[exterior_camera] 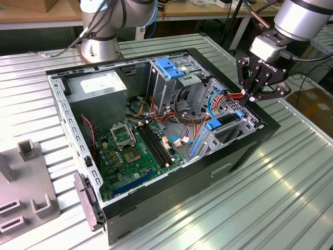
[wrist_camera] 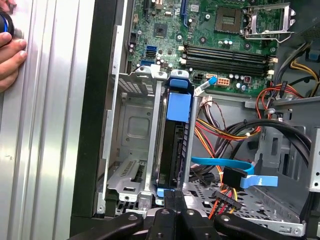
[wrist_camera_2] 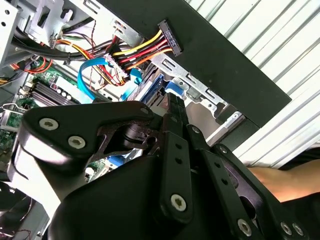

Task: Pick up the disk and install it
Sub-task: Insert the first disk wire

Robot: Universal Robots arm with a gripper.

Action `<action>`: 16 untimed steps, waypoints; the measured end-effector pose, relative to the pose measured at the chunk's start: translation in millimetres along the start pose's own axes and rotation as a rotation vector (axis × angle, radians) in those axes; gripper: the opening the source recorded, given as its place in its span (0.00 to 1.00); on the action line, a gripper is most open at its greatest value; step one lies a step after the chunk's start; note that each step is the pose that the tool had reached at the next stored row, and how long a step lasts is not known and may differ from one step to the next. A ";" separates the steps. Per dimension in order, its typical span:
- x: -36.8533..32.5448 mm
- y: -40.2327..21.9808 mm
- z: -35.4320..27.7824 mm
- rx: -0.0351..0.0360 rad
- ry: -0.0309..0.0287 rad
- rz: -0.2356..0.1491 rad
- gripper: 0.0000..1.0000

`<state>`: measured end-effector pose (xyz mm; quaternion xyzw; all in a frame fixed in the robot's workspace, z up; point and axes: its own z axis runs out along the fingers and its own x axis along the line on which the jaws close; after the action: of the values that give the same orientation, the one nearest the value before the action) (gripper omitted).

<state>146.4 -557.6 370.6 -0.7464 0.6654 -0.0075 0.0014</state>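
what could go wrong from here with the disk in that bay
The disk stands in the bay with the tool at its end; an off-line push may jam it. The loose power cables beside the bay could snag the tool. A person's hand rests close by the case.

The disk (wrist_camera: 178,107) wears a bright blue frame over a dark body. The motherboard (wrist_camera: 220,40) is green, the case (exterior_camera: 244,151) black, the gripper (exterior_camera: 248,100) black too. Cables (wrist_camera_2: 140,50) run red, yellow and orange; the table (exterior_camera: 291,198) is ribbed silver.
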 end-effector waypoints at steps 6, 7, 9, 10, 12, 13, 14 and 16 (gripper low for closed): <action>0.0 0.0 0.0 0.0000 0.0002 0.000 0.10; 0.0 0.0 0.0 0.0000 0.0003 0.000 0.10; 0.0 -0.2 0.0 0.0000 0.0003 -0.008 0.10; 0.0 -0.9 -0.1 -0.0001 0.0002 -0.027 0.10; 0.2 -1.8 -0.2 0.0000 -0.0005 -0.075 0.10; 0.2 -2.1 -0.4 -0.0002 -0.0005 -0.085 0.10; 0.3 -2.8 -1.1 -0.0008 -0.0011 -0.098 0.10; 0.0 -3.7 -4.1 -0.0029 -0.0016 -0.117 0.10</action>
<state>150.0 -557.1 374.8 -0.7841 0.6206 -0.0060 0.0004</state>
